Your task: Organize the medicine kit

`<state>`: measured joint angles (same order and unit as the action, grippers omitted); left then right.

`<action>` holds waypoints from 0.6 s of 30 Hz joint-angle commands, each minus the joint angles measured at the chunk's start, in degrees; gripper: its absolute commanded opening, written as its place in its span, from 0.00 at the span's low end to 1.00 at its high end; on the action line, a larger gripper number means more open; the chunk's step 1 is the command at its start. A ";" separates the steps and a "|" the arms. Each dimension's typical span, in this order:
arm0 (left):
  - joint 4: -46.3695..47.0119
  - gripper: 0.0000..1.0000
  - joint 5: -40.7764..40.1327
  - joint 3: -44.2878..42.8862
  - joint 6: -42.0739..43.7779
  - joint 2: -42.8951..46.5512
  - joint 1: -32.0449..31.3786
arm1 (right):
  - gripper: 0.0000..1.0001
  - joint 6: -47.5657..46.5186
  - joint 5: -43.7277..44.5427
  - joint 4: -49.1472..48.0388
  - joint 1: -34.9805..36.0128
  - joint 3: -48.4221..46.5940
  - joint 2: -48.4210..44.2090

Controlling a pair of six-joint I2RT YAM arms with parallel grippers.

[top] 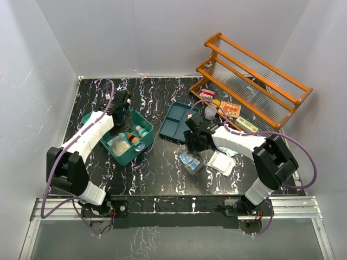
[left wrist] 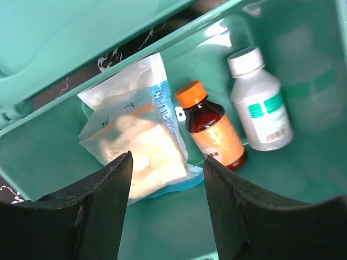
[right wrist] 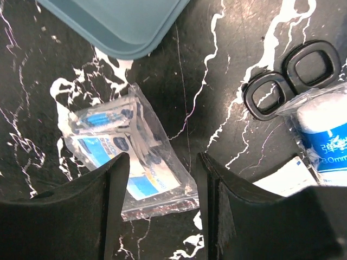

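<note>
The teal-green medicine kit [top: 142,152] stands open at the left, its lid [left wrist: 81,32] folded back. Inside lie a white gauze packet [left wrist: 135,146], an amber bottle with an orange cap [left wrist: 214,130] and a white bottle [left wrist: 260,103]. My left gripper [top: 123,122] is open and empty, hovering over the kit's inside [left wrist: 168,158]. My right gripper [top: 193,145] is open and empty, low over a clear bag of alcohol wipes [right wrist: 122,157] on the black marble table; the bag lies partly between its fingers [right wrist: 162,160].
A flat dark blue-teal tray [top: 178,122] lies mid-table. Black scissors handles [right wrist: 287,78], a bandage roll [right wrist: 325,130] and a white packet [top: 221,162] lie right of the wipes. An orange rack [top: 255,81] stands back right with several small items before it.
</note>
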<state>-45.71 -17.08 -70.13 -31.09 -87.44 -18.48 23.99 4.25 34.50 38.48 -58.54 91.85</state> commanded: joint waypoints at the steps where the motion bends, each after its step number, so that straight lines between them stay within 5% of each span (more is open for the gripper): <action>1: -2.67 0.55 1.58 -3.77 1.06 5.70 0.37 | 0.51 -7.83 -3.13 -1.83 0.27 1.00 0.17; 13: 2.64 0.61 11.45 -4.91 1.87 13.08 0.37 | 0.48 -16.38 -8.88 -3.87 0.29 1.37 5.84; 18: 4.96 0.63 15.58 -4.07 1.12 14.63 0.35 | 0.33 -15.84 -9.43 -4.21 0.27 1.72 6.90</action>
<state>-42.85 -6.46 -73.41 -29.82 -75.61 -18.48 9.34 -4.54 32.49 38.57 -57.54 96.51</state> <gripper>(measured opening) 0.621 0.407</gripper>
